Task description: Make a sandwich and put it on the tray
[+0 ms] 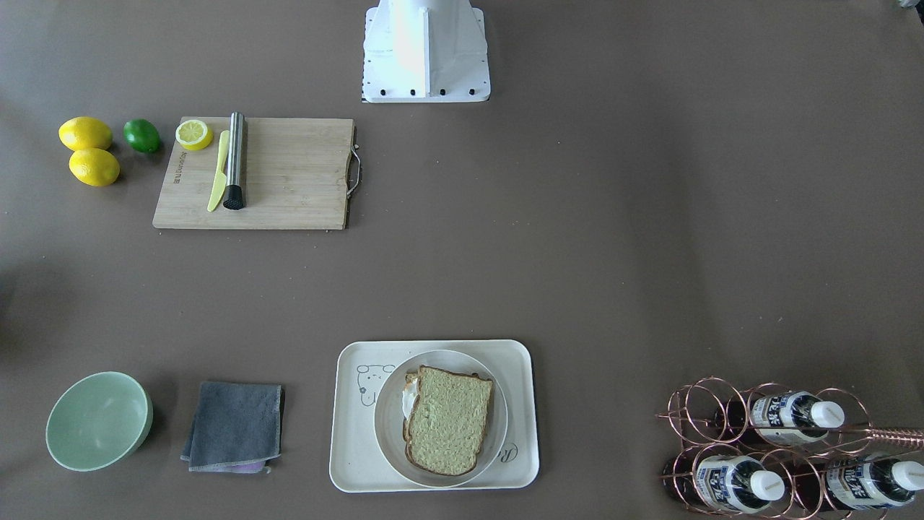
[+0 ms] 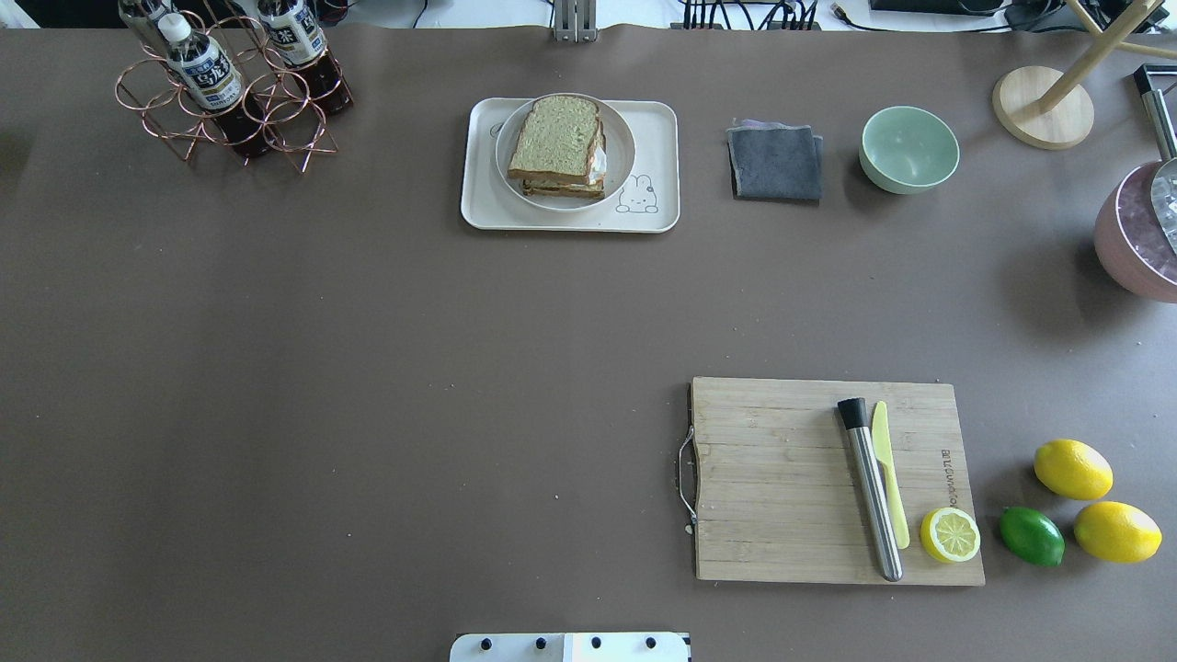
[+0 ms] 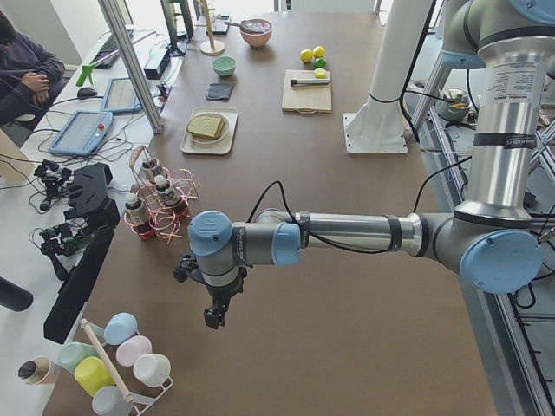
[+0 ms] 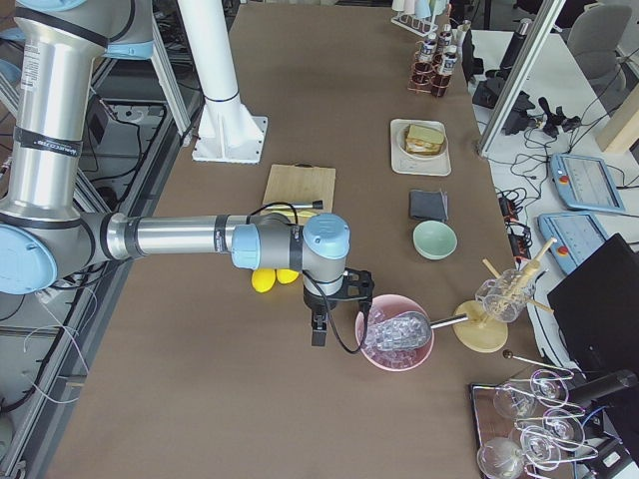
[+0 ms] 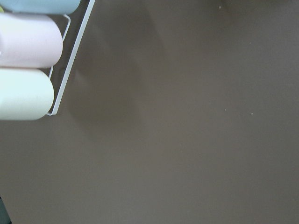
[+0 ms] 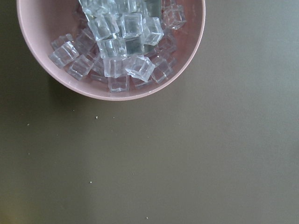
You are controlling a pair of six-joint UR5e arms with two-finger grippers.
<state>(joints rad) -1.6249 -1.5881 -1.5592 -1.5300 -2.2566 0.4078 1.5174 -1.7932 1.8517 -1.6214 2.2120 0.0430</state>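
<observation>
Looking from the front: the sandwich (image 1: 449,420) lies on a round white plate (image 1: 386,433), and the plate sits on the tray (image 1: 354,448); white egg peeks out at one bread edge.
Overhead: sandwich, plate and tray sit together at the table's far side, well apart from the cutting board (image 2: 782,478).
Left side: my left gripper (image 3: 212,316) hangs over the brown table (image 3: 347,329) near the cups (image 3: 130,351); I cannot tell whether its jaws are parted or closed.
Right side: my right gripper (image 4: 318,334) hangs just beside the pink bowl (image 4: 379,364); I cannot tell how its jaws stand.
Left wrist: cups at one corner, table elsewhere.
Right wrist: ice cubes (image 6: 117,42) fill the pink bowl.
</observation>
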